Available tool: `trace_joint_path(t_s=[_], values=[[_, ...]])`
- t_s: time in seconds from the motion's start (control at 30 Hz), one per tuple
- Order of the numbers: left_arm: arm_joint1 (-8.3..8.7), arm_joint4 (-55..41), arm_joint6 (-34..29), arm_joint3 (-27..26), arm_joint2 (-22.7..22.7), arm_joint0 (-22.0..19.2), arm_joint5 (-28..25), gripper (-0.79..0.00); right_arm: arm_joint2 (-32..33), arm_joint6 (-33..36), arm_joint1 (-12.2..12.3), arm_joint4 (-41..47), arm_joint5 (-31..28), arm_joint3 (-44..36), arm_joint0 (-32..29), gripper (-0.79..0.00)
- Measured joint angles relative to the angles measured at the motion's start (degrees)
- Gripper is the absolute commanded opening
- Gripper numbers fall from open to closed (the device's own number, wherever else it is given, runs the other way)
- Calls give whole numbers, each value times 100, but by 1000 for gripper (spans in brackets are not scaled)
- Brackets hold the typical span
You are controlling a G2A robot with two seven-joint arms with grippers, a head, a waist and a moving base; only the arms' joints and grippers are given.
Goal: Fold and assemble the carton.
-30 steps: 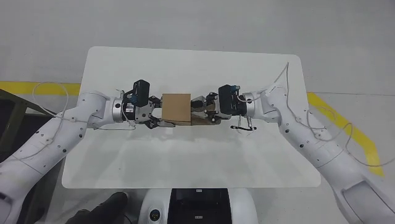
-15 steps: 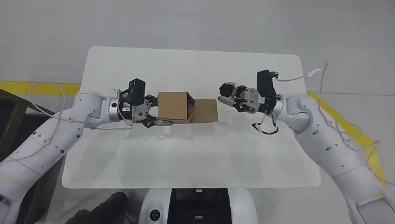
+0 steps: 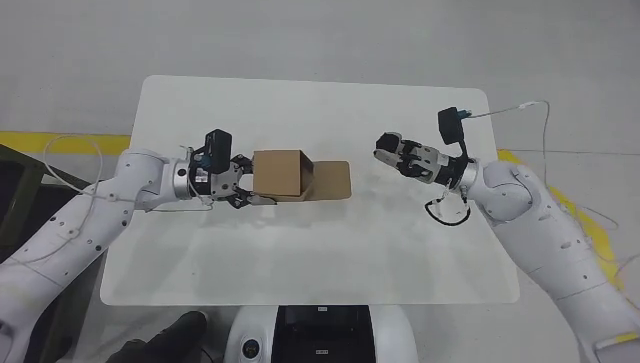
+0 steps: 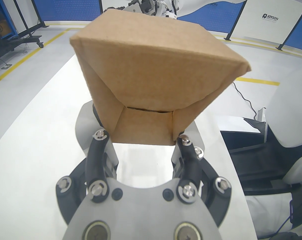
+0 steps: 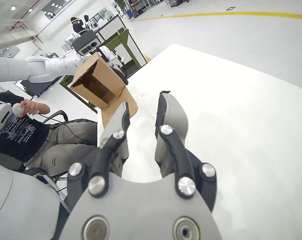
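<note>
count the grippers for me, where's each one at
2. The left gripper clamps one end of the carton. The right gripper is open above the table, apart from the carton, facing its open end and flat flap.

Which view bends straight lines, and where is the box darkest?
Left wrist view: the table edge curves, a wide-lens bend. Right wrist view: the open inside of the box lies in deep shade, while the table top shines almost white. Top view: light falls evenly on the table, and its edges look straight.
</note>
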Motion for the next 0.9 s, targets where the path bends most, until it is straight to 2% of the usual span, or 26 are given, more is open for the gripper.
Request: trace_joint_path(t_s=[0.03,0.17,0.23,0.33,0.43,0.6,0.77,0.83,0.9], values=[[2,4,6,-2,-9,6,0,-502,0,-1,0,0,-1,1,0,-785],[12,26,26,-25,-52,42,0,-502,-1,-1,0,0,-1,1,0,-637],[16,40,27,-45,-68,56,0,-502,-1,-1,0,0,-1,1,0,-606],[23,55,32,-76,-94,80,0,-505,-52,-26,-22,219,154,-59,-108,-594],[31,63,39,-106,-122,102,0,-505,-99,93,-48,822,477,-68,-199,-594],[44,81,51,-147,-175,143,0,-508,-159,812,-60,1982,1136,-29,-260,-597],[49,114,71,-174,-223,185,0,-511,-275,1695,-93,2938,1907,47,-287,-634],[49,124,81,-181,-236,199,0,-511,-341,2012,-122,3285,2117,119,-268,-610],[50,133,90,-188,-248,215,0,-511,-468,2393,-180,3728,2266,197,-244,-548]])
